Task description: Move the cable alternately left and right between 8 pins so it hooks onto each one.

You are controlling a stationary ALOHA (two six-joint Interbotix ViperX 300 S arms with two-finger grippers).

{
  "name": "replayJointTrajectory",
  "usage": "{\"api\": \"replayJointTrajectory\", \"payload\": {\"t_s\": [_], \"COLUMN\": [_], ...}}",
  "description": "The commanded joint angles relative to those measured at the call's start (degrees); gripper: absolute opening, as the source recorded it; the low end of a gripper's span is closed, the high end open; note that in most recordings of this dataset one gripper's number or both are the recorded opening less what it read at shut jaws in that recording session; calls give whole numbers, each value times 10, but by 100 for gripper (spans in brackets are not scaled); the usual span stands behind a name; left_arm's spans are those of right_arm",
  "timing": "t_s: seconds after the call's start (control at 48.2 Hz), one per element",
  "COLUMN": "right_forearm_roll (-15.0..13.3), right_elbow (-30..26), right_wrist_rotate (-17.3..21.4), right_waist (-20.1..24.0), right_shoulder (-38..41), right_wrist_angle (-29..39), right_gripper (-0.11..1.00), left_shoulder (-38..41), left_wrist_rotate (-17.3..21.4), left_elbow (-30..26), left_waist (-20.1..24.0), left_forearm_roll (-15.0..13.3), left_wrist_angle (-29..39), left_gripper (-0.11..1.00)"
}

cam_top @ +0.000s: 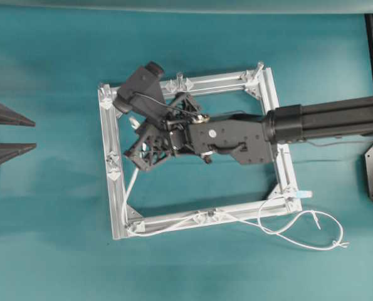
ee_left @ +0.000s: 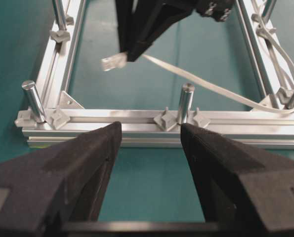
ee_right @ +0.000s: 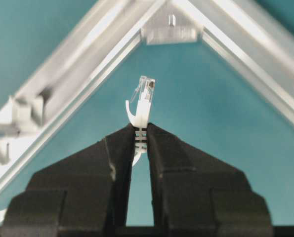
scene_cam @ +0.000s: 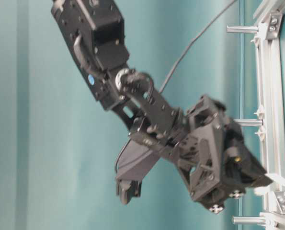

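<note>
The right gripper [ee_right: 139,136] is pinched narrow on the cable [ee_right: 143,106] just behind its clear plug end, which pokes out toward 12 o'clock at a frame [ee_right: 245,59] corner. In the overhead view the cable [cam_top: 131,183] trails from the gripper toward 7 o'clock, rounds the lower-left corner, runs along the bottom bar and ends in slack loops outside at 4 o'clock. The left gripper [ee_left: 150,148] waits outside the frame, jaws wide, holding nothing. The step in hand looks like leading the plug around the next pin [ee_left: 185,101] – best done low, below the pin's top, with the cable kept gently taut so the hooks already made do not slip – and with the grip held firm
</note>
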Motion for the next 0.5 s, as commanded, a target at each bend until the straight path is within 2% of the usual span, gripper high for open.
{"api": "replayJointTrajectory", "payload": {"t_s": [0.0, 0.353, 0.477], "right_forearm_roll": [-3, 1, 21], "right_elbow": [-34, -156, -190], "right_wrist_rotate": [-18, -84, -121], "right_waist": [-7, -18, -18], "right_shoulder": [0, 69, 88], "right_wrist_angle": [-5, -4, -3], "right_gripper": [10, 10, 10], "left_shoulder": [4, 4, 4], "left_wrist_rotate": [1, 1, 1], "left_elbow": [-6, -6, -6], "left_waist": [-1, -1, -1], "left_forearm_roll": [2, 2, 2], "left_wrist_angle": [-6, -6, -5], "left_gripper": [64, 64, 64]}}
